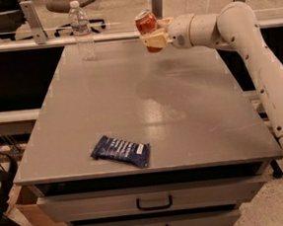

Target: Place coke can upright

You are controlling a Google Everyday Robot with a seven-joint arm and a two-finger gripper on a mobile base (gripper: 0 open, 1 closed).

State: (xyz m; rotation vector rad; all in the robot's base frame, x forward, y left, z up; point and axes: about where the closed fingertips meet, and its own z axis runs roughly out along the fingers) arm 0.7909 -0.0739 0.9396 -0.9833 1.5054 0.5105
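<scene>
Above the far edge of the table (pixel 182 131), the gripper (pixel 150 35) clamps the coke can (pixel 146 20) in its fingers (pixel 156 40), forearm (pixel 199 29) level.

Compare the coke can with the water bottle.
The coke can is red-orange and opaque; the water bottle is clear plastic with a white cap. The coke can is shorter than the water bottle. The coke can is held slightly tilted in the gripper above the table's far edge; the water bottle stands upright on the table. Both are at the far side.
</scene>
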